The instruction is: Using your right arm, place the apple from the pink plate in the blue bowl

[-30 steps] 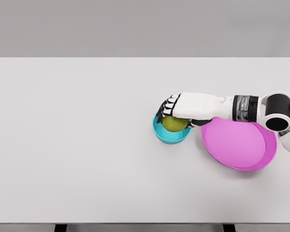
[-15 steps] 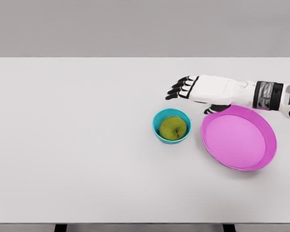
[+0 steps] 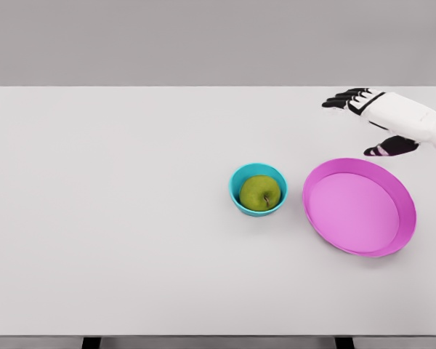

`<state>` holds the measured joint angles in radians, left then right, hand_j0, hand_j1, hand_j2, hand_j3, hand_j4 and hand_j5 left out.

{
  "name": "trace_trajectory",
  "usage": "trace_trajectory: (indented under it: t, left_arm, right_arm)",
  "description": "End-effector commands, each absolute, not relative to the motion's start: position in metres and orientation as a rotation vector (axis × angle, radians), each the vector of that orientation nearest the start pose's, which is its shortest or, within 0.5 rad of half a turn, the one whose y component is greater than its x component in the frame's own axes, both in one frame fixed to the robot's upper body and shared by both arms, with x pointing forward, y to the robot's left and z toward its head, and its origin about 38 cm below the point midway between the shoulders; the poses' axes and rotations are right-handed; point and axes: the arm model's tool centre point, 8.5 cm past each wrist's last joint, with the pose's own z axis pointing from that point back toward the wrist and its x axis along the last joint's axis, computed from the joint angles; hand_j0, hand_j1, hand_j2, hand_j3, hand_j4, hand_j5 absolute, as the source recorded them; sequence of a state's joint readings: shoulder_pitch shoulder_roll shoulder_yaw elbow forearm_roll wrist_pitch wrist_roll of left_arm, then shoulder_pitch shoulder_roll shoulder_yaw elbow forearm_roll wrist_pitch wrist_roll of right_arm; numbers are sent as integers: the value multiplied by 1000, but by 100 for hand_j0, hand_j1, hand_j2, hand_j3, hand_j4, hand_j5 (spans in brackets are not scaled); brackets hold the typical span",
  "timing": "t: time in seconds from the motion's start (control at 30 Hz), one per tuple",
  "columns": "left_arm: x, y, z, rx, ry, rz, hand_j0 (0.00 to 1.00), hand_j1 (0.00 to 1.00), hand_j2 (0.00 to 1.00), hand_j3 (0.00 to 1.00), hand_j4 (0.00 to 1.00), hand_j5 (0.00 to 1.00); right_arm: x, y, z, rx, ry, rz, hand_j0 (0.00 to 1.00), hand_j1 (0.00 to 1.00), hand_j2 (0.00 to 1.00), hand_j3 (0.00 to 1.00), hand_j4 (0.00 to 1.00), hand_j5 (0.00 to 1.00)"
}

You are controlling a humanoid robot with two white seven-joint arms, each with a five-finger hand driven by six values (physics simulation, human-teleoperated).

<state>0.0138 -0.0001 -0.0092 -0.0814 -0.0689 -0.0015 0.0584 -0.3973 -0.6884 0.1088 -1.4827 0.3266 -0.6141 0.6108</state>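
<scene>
The pink plate (image 3: pixel 360 207) lies bare on the white worktop (image 3: pixel 131 218), just right of the blue bowl (image 3: pixel 258 189), which holds the green apple (image 3: pixel 260 193). Farther back at the right edge, the right hand (image 3: pixel 378 116) hovers, fingers (image 3: pixel 341 98) spread, holding nothing, thumb hanging below.

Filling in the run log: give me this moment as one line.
apple: in blue bowl | pink plate: holds nothing | right hand: open, holding nothing, above table beyond plate | left arm: not in view
</scene>
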Motion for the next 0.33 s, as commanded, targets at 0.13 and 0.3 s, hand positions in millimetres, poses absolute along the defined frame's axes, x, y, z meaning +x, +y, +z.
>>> trace_trajectory:
  t: [0.13,0.3]
  left_arm:
    - [20,276,-262,147,-68,-79,100,100,100,100,100,100]
    - [43,276,-261,150,-114,-92,100,100,100,100,100,100]
  right_arm:
    - [429,-347,232,-457,-1721,1568,100,100,100,100,100,100]
    - [433,-351,219,-456,-1676,1559,100,100,100,100,100,100]
